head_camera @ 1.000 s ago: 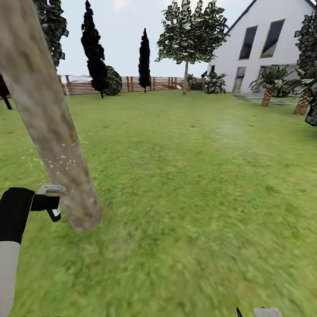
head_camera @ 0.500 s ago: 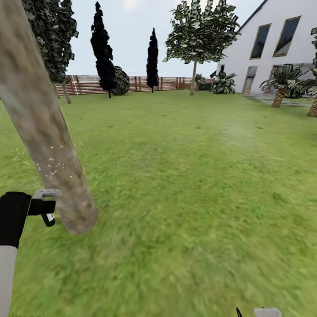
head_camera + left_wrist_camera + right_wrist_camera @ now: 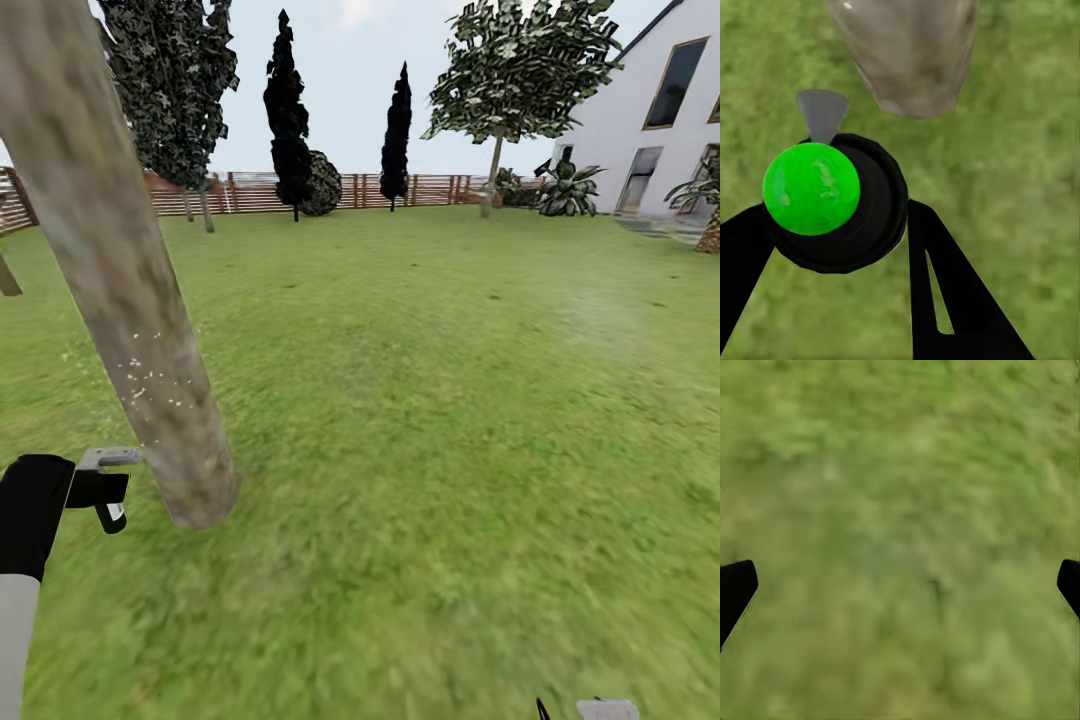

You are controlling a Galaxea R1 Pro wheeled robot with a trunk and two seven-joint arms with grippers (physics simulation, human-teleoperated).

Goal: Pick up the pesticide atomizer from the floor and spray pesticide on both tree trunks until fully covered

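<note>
A thick grey-beige tree trunk [image 3: 130,330] leans across the left of the head view, with white specks on its lower part. My left gripper [image 3: 95,488] is just left of the trunk's base, shut on the pesticide atomizer [image 3: 108,460], whose grey nozzle is clear of the bark. In the left wrist view the atomizer [image 3: 832,202] shows its bright green spot [image 3: 811,189] between my black fingers [image 3: 945,292], facing the trunk base [image 3: 911,52]. A second tree [image 3: 170,90] with dark grey-green foliage stands far back. My right gripper [image 3: 904,581] hangs open over grass.
Green lawn [image 3: 450,400] spreads to the right and ahead. A brown slat fence [image 3: 250,192] closes the far side, with dark cypresses [image 3: 288,120] and a round bush [image 3: 322,183] before it. A pale-leaved tree [image 3: 520,70], a white house [image 3: 660,120] and a palm [image 3: 705,205] stand far right.
The whole head view has panned left, so the fence, trees and house sit further right. My left gripper keeps the atomizer beside the trunk base.
</note>
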